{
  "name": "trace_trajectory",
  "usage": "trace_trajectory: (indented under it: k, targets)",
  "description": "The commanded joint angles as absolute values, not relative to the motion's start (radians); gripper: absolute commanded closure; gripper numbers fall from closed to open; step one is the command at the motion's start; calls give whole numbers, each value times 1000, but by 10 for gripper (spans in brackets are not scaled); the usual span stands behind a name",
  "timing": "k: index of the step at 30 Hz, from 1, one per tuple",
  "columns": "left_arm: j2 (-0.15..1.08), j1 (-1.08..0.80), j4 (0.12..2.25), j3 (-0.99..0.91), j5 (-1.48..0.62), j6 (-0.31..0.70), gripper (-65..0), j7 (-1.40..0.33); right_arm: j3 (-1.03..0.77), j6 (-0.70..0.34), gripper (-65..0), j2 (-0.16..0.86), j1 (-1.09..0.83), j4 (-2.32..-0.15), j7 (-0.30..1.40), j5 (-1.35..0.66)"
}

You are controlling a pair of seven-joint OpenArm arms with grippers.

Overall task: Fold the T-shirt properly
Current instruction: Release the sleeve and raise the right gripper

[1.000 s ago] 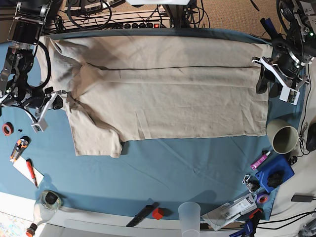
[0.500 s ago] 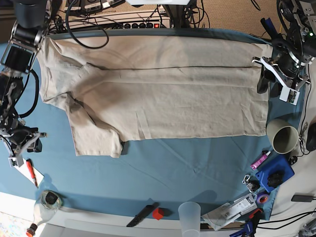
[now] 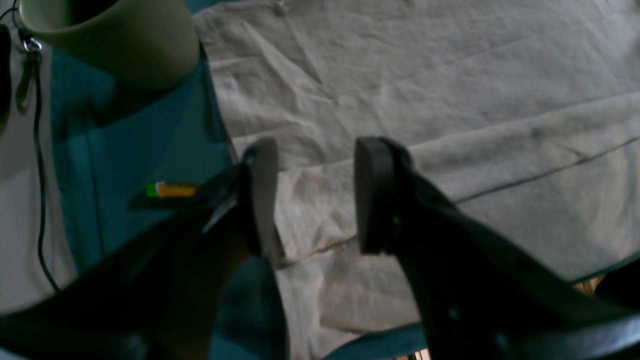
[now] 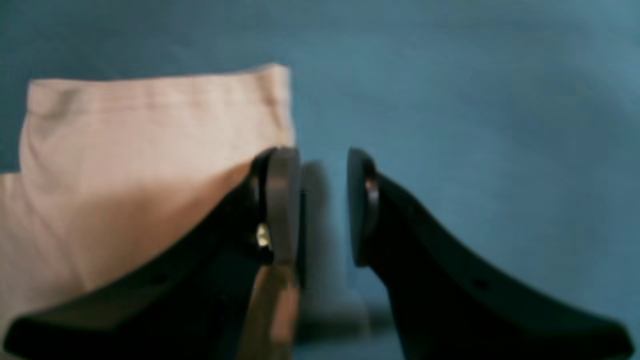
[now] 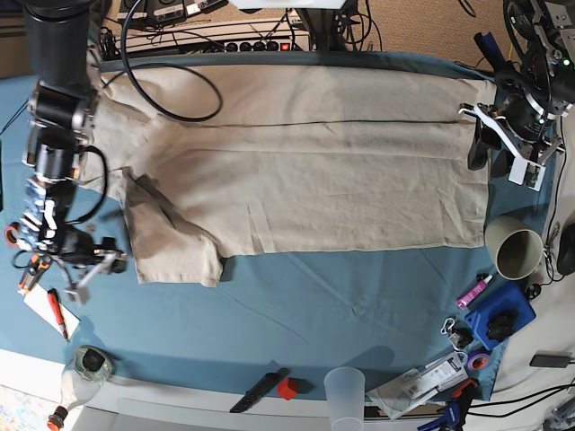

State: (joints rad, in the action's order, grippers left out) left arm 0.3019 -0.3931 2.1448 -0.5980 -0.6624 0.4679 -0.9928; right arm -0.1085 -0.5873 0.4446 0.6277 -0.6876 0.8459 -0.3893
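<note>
The beige T-shirt [image 5: 305,162] lies spread flat across the blue-teal cloth, with one sleeve [image 5: 171,247] pointing to the front left. My right gripper [image 5: 97,269] is open and low over the blue cloth, just left of that sleeve. In the right wrist view the right gripper [image 4: 320,210] has one finger [image 4: 282,205] at the sleeve's hem corner [image 4: 150,140] and holds nothing. My left gripper [image 5: 485,144] hangs open at the shirt's right edge. In the left wrist view the left gripper [image 3: 315,200] straddles a folded hem [image 3: 310,215] without closing on it.
An olive cup [image 5: 517,247] stands by the shirt's right front corner and shows in the left wrist view [image 3: 115,40]. A clear cup [image 5: 344,391], a black tool [image 5: 260,388] and a red block [image 5: 287,388] sit at the front edge. Scissors [image 5: 34,268] and a jar [image 5: 85,366] lie front left.
My right gripper left the shirt's left shoulder area, dropped toward the front, then moved right to the sleeve's end. The left arm has not moved.
</note>
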Motion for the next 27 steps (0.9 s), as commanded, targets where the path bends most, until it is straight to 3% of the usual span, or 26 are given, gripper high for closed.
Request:
trace_trajectory:
  k: [1,7,16,27]
  targets:
    - [313,-390,2159,-604,-673,469,-260,-968,-111,-582,-170,451,657,-704,818,-382]
    - [313,-390,2159,-604,-673,469,-260,-966,-111,-511,-170,398,631,-698,786,-313]
    - [314,-331,2137,-594,-597,463,-260,-900,-111,-546,-170,396,601,-698,881,-408]
    - [319,-46,1793,-363,-322,353,-260,-883,-111,-546,-170,397,601,-699,955,-422]
